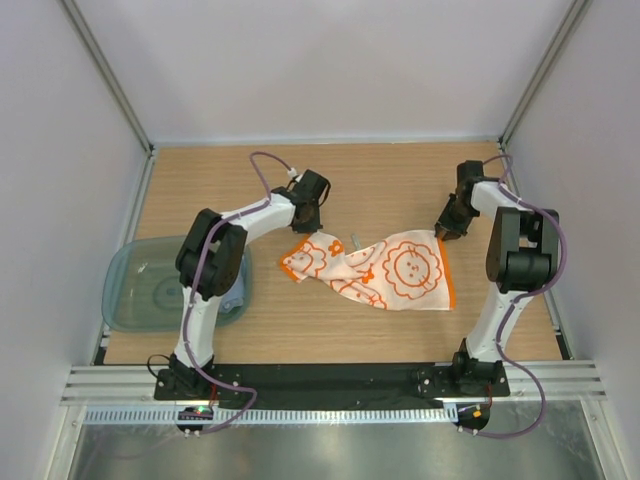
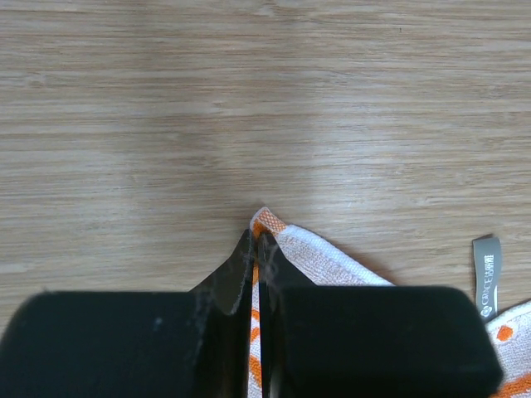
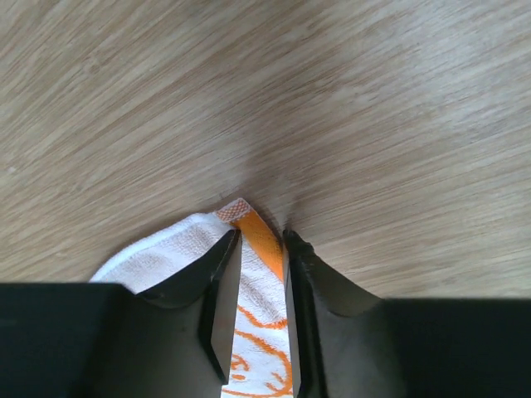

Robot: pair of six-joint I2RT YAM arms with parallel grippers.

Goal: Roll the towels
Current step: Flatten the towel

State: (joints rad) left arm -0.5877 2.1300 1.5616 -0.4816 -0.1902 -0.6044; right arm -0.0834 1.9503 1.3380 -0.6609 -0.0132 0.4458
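**Corners being taken up, towel spread between both arms**

We found the orange-and-white towel (image 1: 385, 270) lying mid-table, rumpled on its left half and flatter on its right, with each arm at one far corner. The left gripper (image 2: 257, 240) was closed tight on the far-left corner, with the hem pressed between its fingers. The right gripper (image 3: 261, 240) straddled the orange hem of the far-right corner with its jaws narrowly parted. They had not bitten yet.

We judged that holding both far corners was meant to pull the cloth taut and square before any rolling began, and no roll had been started. A grey label (image 2: 487, 269) stuck out from the towel's edge.

The table (image 1: 400, 180) was pale wood-grain laminate, smooth and likely to let cloth slide. A translucent tray (image 1: 125, 300) sat at its left edge, partly under the left arm. Plain white walls (image 1: 300, 60) closed in three sides.
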